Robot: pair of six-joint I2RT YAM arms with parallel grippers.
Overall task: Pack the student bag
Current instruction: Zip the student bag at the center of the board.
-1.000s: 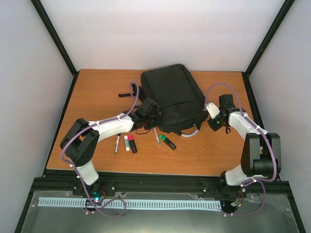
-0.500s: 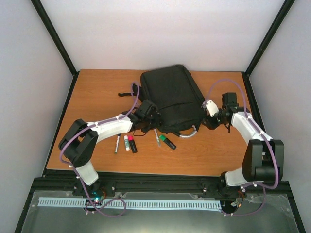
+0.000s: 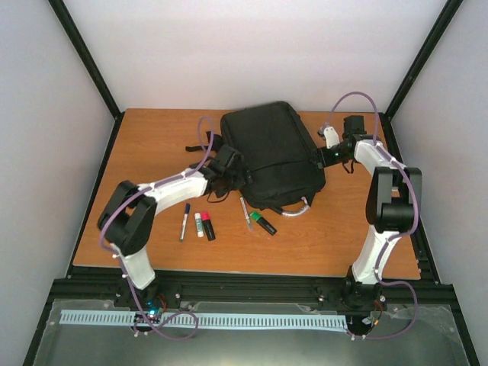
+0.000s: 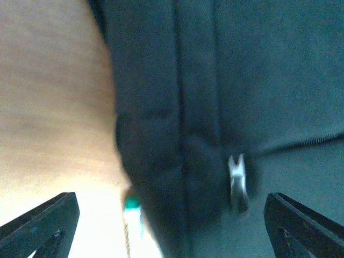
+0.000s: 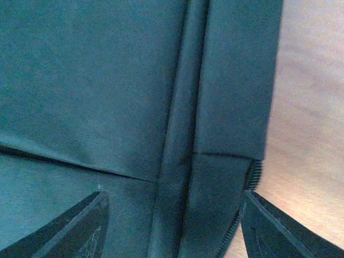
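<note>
large black soft fabric student bag [image 3: 267, 152] flat on wooden table [image 3: 152, 145] | long axis far-to-near, grey-silver handle loop [image 3: 299, 207] end towards arm bases | left gripper [image 3: 232, 171] at bag's left edge, jaws wide apart, empty, silver zip pull [image 4: 236, 183] lined up between them | right gripper [image 3: 322, 158] at bag's right edge, jaws wide apart, empty | both equally near

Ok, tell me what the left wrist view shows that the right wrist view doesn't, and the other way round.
Only the left wrist view: a small silver metal piece on the student bag, and a blurred teal bit at the bag's edge. Only the right wrist view: zip teeth along the bag's side. Both: black fabric with a seam, the wooden table beside it, and an open gripper over the bag, the left gripper and the right gripper.
</note>
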